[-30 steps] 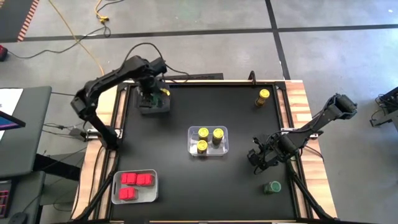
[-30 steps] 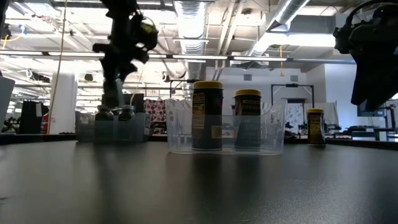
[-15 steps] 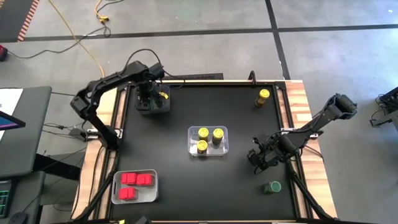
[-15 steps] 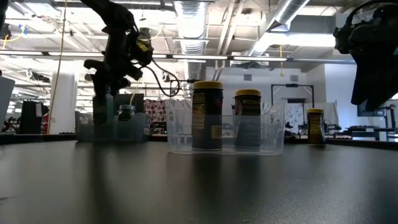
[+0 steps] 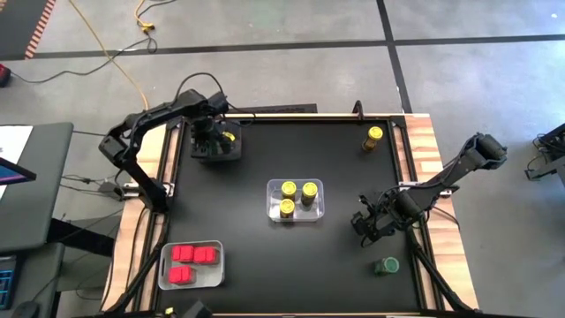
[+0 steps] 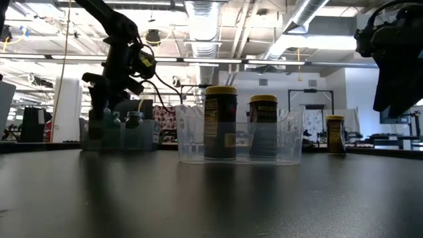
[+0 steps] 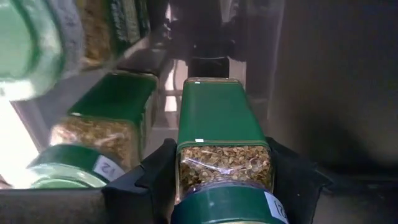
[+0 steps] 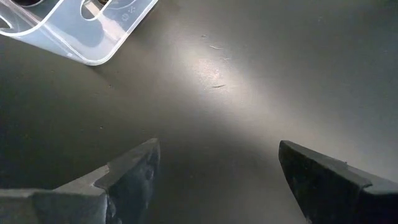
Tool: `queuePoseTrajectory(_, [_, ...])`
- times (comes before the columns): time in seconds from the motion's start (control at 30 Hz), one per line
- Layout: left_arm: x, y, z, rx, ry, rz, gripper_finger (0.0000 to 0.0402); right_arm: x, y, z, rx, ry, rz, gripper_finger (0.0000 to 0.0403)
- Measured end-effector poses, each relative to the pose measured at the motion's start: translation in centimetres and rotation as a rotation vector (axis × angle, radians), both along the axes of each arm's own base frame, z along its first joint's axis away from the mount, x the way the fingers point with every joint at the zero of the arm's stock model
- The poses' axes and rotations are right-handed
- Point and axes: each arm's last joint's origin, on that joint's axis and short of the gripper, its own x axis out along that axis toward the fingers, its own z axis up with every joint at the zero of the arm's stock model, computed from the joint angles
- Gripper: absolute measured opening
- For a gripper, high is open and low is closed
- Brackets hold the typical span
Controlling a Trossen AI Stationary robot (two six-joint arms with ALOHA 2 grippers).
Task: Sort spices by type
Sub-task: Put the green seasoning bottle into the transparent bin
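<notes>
My left gripper (image 5: 212, 141) points down into the grey bin (image 5: 233, 155) at the table's far left and is shut on a dark-green-lidded spice jar (image 7: 217, 118). More green-lidded jars (image 7: 102, 134) stand beside it in that bin. Three yellow-lidded jars (image 5: 297, 199) stand in the clear bin (image 5: 318, 215) at mid-table. A single yellow-lidded jar (image 5: 375, 137) stands at the far right. One green-lidded jar (image 5: 385, 265) stands near the right front. Red-topped jars (image 5: 191, 261) sit in a clear bin at the near left. My right gripper (image 8: 217, 168) hangs open over bare table at the right. My left gripper pinches the green-lidded jar between its two fingers (image 7: 158, 171), on the glass band (image 7: 224, 163) just under the lid. The fingers come from above, pointing down along the jar. The jar stays upright, low in the grey bin; whether its base rests there is hidden.
Black table top lies open between the bins and along the near edge (image 6: 211, 198). The clear bin's corner (image 8: 93, 53) lies just beyond my right gripper. The table's wooden side rails (image 5: 424, 150) border the mat.
My left gripper has shifted a little toward the table's left edge and come down lower over the grey bin, still shut on the jar.
</notes>
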Motion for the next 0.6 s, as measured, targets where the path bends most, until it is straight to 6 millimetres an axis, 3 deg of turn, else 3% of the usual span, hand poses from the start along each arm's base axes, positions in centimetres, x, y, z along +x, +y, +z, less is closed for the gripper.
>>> queuePoseTrajectory(0.6, [0.27, 0.42, -0.02, 0.025, -0.028, -0.086, 0.0192, 0.00, 0.00, 0.00, 0.000, 0.000, 0.000, 0.0356])
